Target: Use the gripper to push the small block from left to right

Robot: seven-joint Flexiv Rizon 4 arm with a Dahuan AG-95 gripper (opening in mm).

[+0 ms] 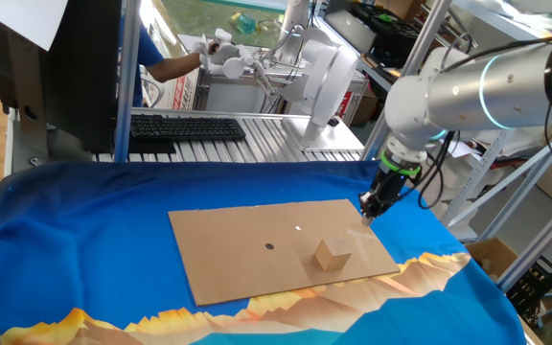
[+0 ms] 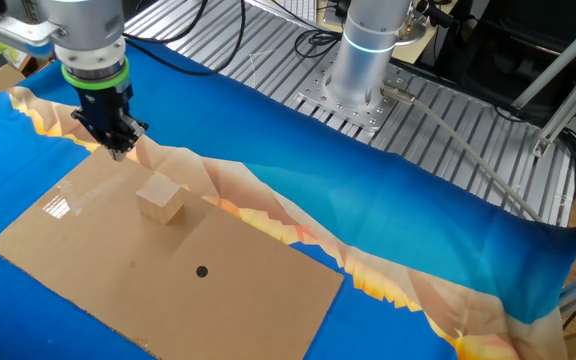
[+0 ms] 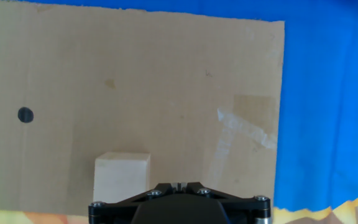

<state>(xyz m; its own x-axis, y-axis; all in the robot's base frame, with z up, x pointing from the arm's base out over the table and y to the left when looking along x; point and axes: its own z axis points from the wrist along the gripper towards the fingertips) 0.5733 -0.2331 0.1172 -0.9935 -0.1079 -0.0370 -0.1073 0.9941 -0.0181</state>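
The small block (image 1: 333,254), a pale tan wooden cube, sits on the brown cardboard sheet (image 1: 238,230) near its right front part. It also shows in the other fixed view (image 2: 161,198) and at the lower edge of the hand view (image 3: 122,177). My gripper (image 1: 367,213), black and narrow-tipped with a green ring, hangs over the sheet's far right corner, apart from the block. Its jaws are shut together and hold nothing. In the other fixed view my gripper (image 2: 118,152) is just beyond the block. In the hand view the gripper (image 3: 179,185) is right of the block.
A small dark dot (image 1: 269,246) marks the cardboard left of the block. The sheet lies on a blue cloth (image 1: 94,240). A keyboard (image 1: 185,126) is on the table's metal top behind the cloth, and a white robot hand (image 1: 223,50) is beyond it. The arm's base (image 2: 368,60) stands on the metal rails.
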